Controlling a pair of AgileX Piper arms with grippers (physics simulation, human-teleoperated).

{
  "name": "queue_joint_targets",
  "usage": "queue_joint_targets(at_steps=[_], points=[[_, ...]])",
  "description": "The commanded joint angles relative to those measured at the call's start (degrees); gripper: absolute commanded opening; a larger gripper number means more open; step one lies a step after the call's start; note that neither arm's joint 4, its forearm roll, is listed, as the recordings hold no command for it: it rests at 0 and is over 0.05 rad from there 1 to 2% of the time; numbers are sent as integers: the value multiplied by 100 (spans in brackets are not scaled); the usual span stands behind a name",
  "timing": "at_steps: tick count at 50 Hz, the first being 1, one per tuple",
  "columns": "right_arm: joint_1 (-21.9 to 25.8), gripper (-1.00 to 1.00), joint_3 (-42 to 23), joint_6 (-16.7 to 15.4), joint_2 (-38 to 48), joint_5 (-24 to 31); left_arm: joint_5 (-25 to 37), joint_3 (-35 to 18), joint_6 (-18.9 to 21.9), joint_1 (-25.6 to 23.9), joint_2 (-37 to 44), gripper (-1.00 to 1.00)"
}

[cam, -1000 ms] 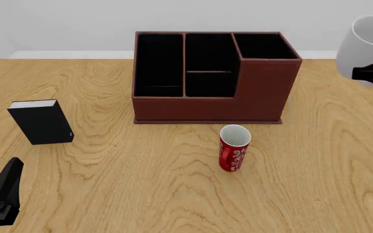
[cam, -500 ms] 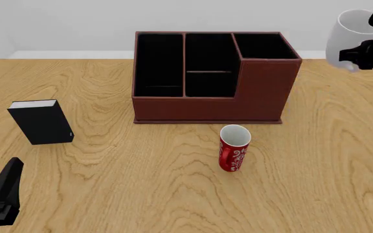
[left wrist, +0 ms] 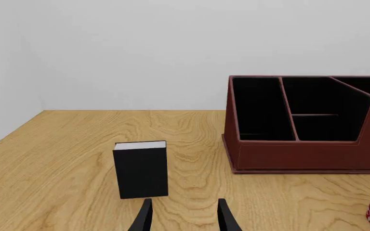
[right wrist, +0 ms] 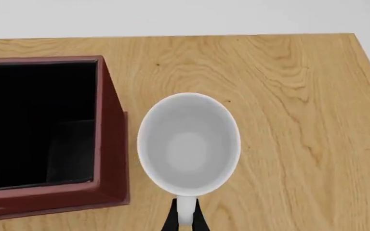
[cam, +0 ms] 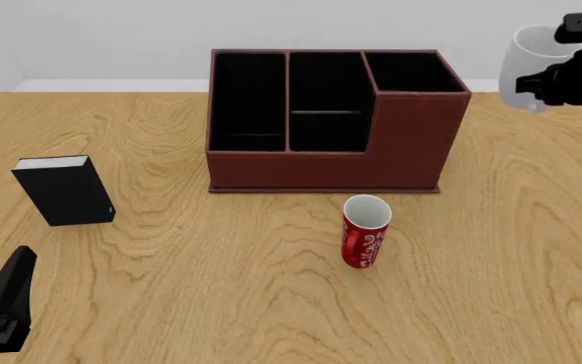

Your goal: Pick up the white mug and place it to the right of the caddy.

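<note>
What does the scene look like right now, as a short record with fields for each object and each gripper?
mug: white, held in the air by its handle, right of the caddy's far end, upright, empty
caddy: reddish-brown, three black-lined compartments, all empty as far as visible
red mug: upright on the table in front of the caddy, apart from it
book: black, standing upright, left of the caddy
right gripper: shut on the mug's handle
left gripper: open, holding nothing, low near the table's near left

The light wooden bench shows bold swirling grain with a smooth finish, the reddish-brown rectangular caddy looks matt with black-lined compartments, the plain white mug appears smooth and ceramic-like, and the black pincer looks like matt plastic.
</note>
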Motion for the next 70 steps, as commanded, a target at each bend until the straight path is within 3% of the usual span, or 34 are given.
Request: queue_joint_targets(at_steps=[1, 23, 70], points=[[-54, -100, -266, -19, 345, 56, 0, 0, 0, 0, 0, 100], [12, -100, -373, 4, 1001, 1, 0, 0, 0, 0, 0, 100], [187, -100, 52, 68, 1362, -488, 0, 0, 0, 0, 0, 100]])
